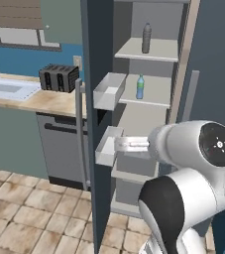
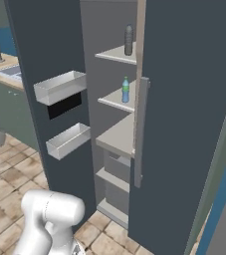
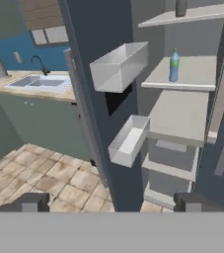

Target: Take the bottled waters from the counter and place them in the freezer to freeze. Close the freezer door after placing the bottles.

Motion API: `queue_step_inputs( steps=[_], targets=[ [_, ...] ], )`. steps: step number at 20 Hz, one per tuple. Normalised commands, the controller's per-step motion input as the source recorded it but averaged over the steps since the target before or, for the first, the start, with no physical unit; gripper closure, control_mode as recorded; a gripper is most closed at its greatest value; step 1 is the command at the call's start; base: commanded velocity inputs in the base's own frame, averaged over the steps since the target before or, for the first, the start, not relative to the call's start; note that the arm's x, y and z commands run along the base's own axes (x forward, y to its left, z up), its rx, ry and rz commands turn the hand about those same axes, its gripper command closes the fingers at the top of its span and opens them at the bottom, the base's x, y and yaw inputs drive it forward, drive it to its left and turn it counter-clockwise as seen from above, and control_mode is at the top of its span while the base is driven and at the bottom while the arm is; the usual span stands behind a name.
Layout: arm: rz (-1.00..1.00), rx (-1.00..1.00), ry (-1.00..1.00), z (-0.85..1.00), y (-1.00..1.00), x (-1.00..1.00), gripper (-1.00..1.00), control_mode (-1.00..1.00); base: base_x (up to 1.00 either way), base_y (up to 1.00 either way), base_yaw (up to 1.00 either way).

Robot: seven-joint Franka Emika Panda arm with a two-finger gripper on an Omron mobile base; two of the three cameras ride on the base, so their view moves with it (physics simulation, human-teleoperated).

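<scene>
**Operator:** Both bottles look shelved already, so what I handle next is the tall dark slate-grey freezer door with its long grey vertical handle and white inner bins. It stands swung wide open, edge-on to me, just ahead and a little left of the claw. I'd judge it stiff and fairly heavy, turning only on its hinge, so it wants a steady push rather than a pinch.

**Spotter:** Where would you take it?

**Operator:** On the flat inner face below the lower white bin, or on the outer edge near the handle. The bins stick out and could catch a finger. The claw is released, fingers spread wide, nothing between them.

**Spotter:** And the bottles?

**Operator:** The small clear blue plastic bottle with the green cap stands upright on a pale grey shelf, ahead and up to the right of the claw. The smoky grey plastic bottle with the grey cap stands on the shelf above it. Light, smooth, easy to tip, so I keep the sweep clear of the freezer shelves.

**Spotter:** Anything further out?

**Operator:** The light beige marble-patterned counter lies off to the left beyond the door, with a white sink basin and a black toaster
</scene>
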Motion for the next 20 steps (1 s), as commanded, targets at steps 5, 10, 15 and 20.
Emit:
queue_step_inputs(
  steps=[5, 10, 15, 20],
  targets=[
    [-0.14, 0.40, -0.13, -0.38, 0.80, 0.21, -1.00, -1.00, 0.00, 0.00, 0.00],
    [-0.15, 0.47, -0.19, -0.69, 0.48, 0.30, -1.00, -1.00, 0.00, 0.00, 0.00],
    [-0.18, 0.28, -0.22, -0.56, 0.55, 0.54, -1.00, -1.00, 0.00, 0.00, 0.00],
    [-0.19, 0.05, -0.14, -0.50, 0.67, 0.52, -1.00, -1.00, 0.00, 0.00, 0.00]
  ],
)
